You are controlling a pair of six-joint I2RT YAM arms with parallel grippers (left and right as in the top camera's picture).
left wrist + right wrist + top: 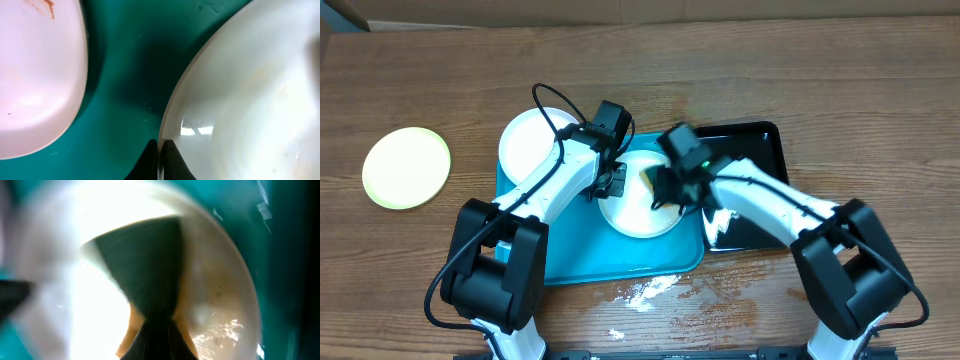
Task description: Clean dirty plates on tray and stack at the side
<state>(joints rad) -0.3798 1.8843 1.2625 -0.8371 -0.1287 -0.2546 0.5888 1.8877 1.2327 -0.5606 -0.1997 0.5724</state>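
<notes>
The middle white plate (632, 215) looks stiff, light and glossy-slick, best pinched at its rim. That is where the left gripper (613, 182) clamps it, on the tray (620, 265). The right gripper (665, 190), closed on one sponge (145, 275), presses inside it. Three plates in all: a second white plate (528, 145) just beyond the left gripper, and one yellow-green plate (407, 167) farther out on the table (820, 60).

A brown wood-grain table (880, 90) lay evenly lit; along its far edge ran a pale tan strip (620, 12).
</notes>
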